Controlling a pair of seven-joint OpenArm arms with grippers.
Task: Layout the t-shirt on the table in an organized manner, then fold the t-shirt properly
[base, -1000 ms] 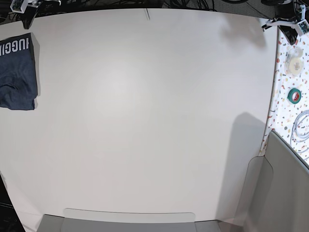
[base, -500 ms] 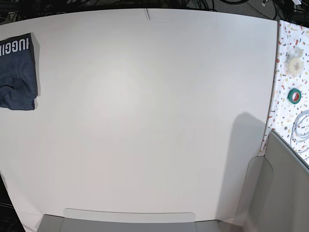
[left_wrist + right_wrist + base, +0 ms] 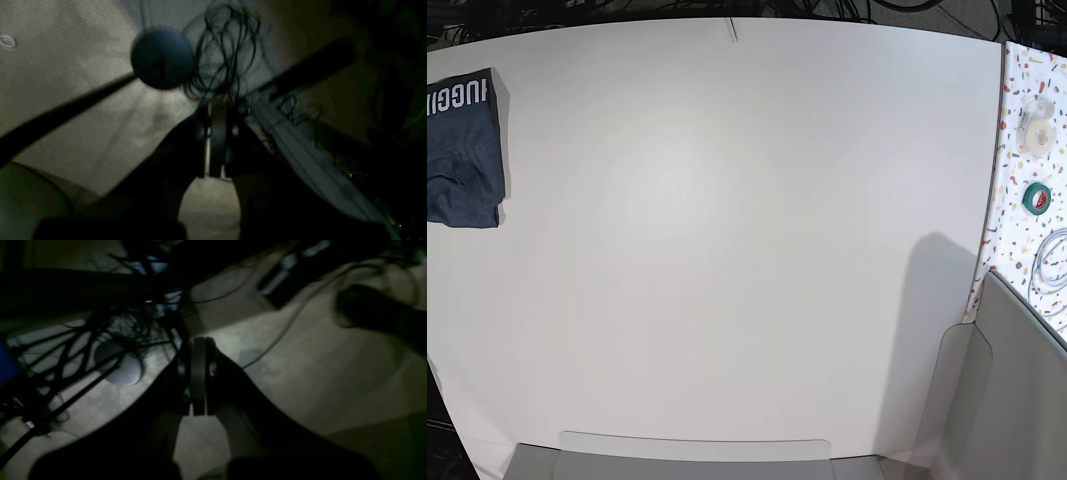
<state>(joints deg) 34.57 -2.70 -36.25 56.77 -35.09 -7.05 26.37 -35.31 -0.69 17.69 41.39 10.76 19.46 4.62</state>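
Navy cloth, folded into a compact rectangle, lies at the far left edge of the table: the t-shirt rests flat, with a wide stretch of bare white surface between it and everything else. White block lettering across its upper band reads "UGGI", the word cut off by the frame on the left and by the fold on the right, so the full print cannot be made out.

Neither arm appears in the base view. Each wrist camera looks out over dim ground strewn with dark cables, away from the tabletop. The left gripper has its fingers pressed together on nothing; the right gripper is likewise closed and empty.

Judging from the tidy bundle and the arms off the table, the fold looks finished, or very nearly so, and the arms are still moving. If any move remains, it would call for an arm to reach to the far left edge and square up the slightly rumpled lower corner of the shirt.

On the speckled strip at the right sit a green tape roll, a clear tape roll and a coiled white cable; no labels on them are legible.
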